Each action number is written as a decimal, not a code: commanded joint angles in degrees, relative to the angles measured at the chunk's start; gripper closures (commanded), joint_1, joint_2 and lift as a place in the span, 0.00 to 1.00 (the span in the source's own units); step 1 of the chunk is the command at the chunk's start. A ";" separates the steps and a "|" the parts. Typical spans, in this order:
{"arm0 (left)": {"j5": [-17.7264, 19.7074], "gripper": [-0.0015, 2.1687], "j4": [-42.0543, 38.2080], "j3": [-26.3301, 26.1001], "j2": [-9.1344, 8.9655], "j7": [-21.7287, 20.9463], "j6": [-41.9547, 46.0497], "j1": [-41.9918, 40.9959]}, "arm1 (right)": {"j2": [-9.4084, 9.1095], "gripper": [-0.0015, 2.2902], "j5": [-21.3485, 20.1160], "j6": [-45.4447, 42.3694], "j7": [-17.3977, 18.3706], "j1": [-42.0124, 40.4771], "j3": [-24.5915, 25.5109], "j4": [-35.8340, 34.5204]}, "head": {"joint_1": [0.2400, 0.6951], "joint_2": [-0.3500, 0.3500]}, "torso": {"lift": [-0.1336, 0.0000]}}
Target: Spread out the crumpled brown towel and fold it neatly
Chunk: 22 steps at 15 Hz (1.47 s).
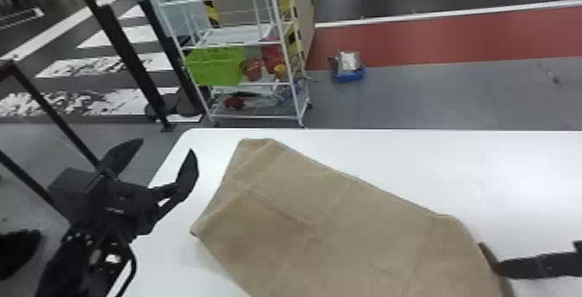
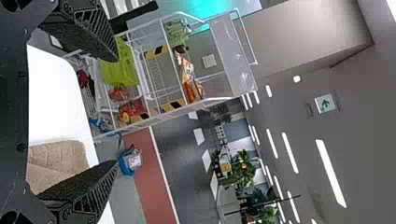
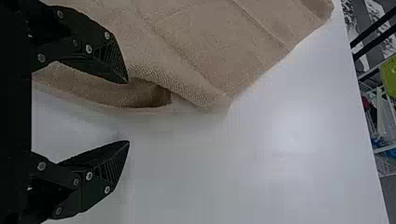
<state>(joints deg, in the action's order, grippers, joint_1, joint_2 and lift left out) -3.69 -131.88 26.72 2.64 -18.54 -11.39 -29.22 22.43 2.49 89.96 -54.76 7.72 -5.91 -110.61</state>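
Note:
The brown towel (image 1: 329,214) lies mostly spread on the white table, with creases across it and a slanting far edge. My left gripper (image 1: 162,162) is open above the table's left edge, apart from the towel. In the left wrist view, the left gripper (image 2: 116,112) has a wide gap, and part of the towel (image 2: 58,161) shows beyond one finger. At the towel's right edge is my right gripper (image 1: 489,257). In the right wrist view, the right gripper (image 3: 128,112) stands open, one finger over the towel (image 3: 210,46) beside a curled edge, the other over bare table.
The white table (image 1: 519,175) extends past the towel on the right and along its far side. Behind it stand a white wire rack (image 1: 234,43) with a green basket (image 1: 214,66) and a small blue container (image 1: 348,75) on the floor.

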 commanded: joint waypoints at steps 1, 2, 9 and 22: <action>0.00 0.06 0.04 0.00 0.00 -0.01 0.00 0.04 | -0.11 0.22 -0.29 0.12 -0.09 0.11 -0.15 0.57 | 1.00 0.90 | 0.08; 0.00 0.06 0.04 0.00 0.00 -0.01 0.00 0.04 | -0.11 0.22 0.32 0.12 -0.09 0.11 0.73 0.57 | 1.00 0.90 | 0.08; 0.00 0.06 0.04 -0.09 -0.09 0.08 0.00 0.04 | -0.29 0.28 -2.14 0.12 0.26 1.69 -2.00 2.24 | 1.00 0.89 | 0.08; 0.09 0.06 -0.04 0.18 -0.09 0.08 0.35 0.04 | -0.64 0.58 -0.12 0.12 4.39 4.06 8.37 3.74 | 1.00 0.85 | 0.08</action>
<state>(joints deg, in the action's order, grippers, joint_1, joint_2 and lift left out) -3.67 -131.91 26.90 2.55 -18.46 -11.04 -29.18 20.73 0.93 89.97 -50.35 12.00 -1.49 -106.44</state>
